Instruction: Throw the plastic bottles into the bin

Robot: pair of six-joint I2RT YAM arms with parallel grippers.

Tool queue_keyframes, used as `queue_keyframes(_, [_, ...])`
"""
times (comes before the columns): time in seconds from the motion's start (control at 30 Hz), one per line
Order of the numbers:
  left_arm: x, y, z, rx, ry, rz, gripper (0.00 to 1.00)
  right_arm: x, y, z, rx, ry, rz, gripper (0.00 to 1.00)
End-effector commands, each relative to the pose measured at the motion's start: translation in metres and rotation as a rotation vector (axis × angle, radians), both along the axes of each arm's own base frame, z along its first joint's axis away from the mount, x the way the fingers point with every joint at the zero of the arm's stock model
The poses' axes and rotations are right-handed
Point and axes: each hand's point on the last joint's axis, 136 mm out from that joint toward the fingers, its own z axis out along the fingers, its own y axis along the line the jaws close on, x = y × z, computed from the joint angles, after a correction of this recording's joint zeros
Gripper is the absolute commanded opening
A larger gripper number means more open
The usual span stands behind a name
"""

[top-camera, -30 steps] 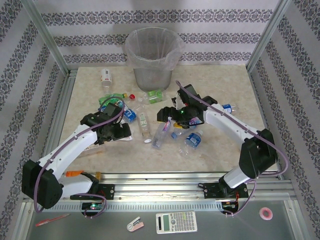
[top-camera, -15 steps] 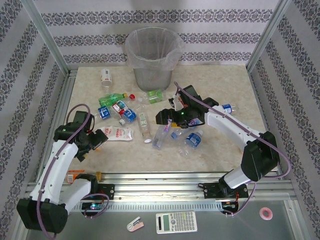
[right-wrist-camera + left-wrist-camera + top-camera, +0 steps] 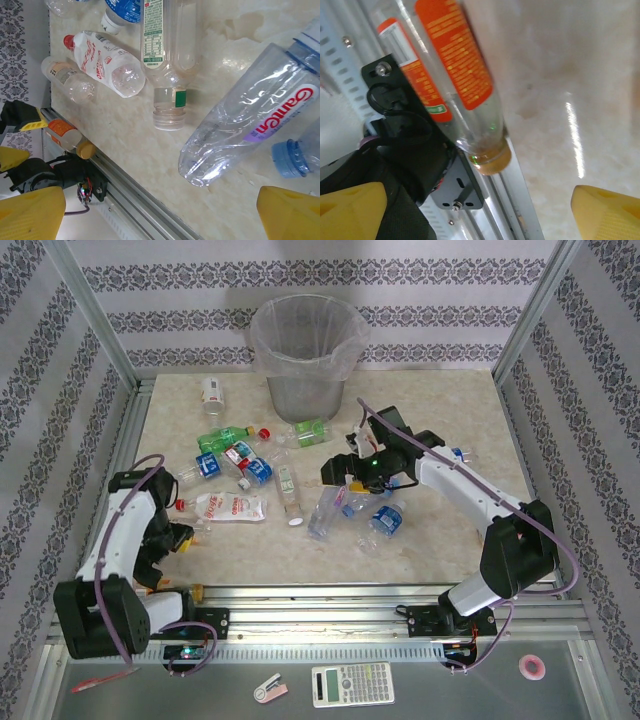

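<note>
Left arm has pulled back from the bottle cluster to the table's (image 3: 450, 540) near-left corner. Left end effector (image 3: 177, 537): fingers wide apart, empty, near an orange-label bottle (image 3: 455, 70) lying against the near-edge rail (image 3: 320, 598). Right end effector (image 3: 160, 215): fingers spread, empty, above the bottles (image 3: 300, 475) scattered mid-table. Bin (image 3: 305, 390) stands at the far edge, centre.

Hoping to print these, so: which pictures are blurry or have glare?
Left wrist: the orange-labelled bottle is soft, with a glare streak on the table. Right wrist: sharp, label on the Ganten bottle readable. Top external: evenly lit, the bin crisp.
</note>
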Motion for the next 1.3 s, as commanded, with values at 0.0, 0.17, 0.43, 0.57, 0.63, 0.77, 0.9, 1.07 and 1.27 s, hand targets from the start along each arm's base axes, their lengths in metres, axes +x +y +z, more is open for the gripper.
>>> queue_keyframes(0.0, [-0.040, 0.006, 0.008, 0.043, 0.144, 0.114, 0.96, 0.001, 0.001, 0.011, 0.032, -0.010, 0.041, 0.98])
queue_keyframes(0.17, [-0.050, 0.020, 0.001, 0.035, 0.151, 0.224, 0.98, 0.002, -0.002, 0.013, 0.047, -0.004, 0.037, 0.98])
queue_keyframes(0.43, [-0.041, 0.036, -0.032, -0.034, 0.131, 0.305, 0.99, 0.005, -0.001, 0.011, 0.052, 0.008, 0.042, 0.98])
queue_keyframes(0.57, [-0.041, 0.043, -0.045, -0.023, 0.107, 0.313, 0.99, 0.007, 0.000, 0.012, 0.052, 0.010, 0.039, 0.98])
queue_keyframes(0.63, [-0.031, 0.046, -0.051, -0.027, 0.052, 0.316, 0.99, 0.008, 0.000, 0.012, 0.052, 0.012, 0.036, 0.98])
queue_keyframes(0.77, [-0.017, 0.053, -0.064, -0.021, -0.018, 0.307, 0.99, 0.008, 0.000, 0.010, 0.047, 0.026, 0.034, 0.98])
queue_keyframes(0.9, [-0.014, 0.049, -0.085, -0.036, -0.049, 0.331, 0.99, 0.008, 0.000, 0.011, 0.047, 0.027, 0.026, 0.98])
queue_keyframes(1.07, [-0.003, 0.045, -0.109, -0.059, -0.155, 0.326, 1.00, 0.010, 0.000, 0.014, 0.042, 0.023, 0.022, 0.98])
queue_keyframes(1.27, [0.045, 0.055, -0.093, -0.062, -0.422, 0.243, 0.72, 0.017, 0.001, 0.018, 0.034, 0.016, 0.019, 0.98])
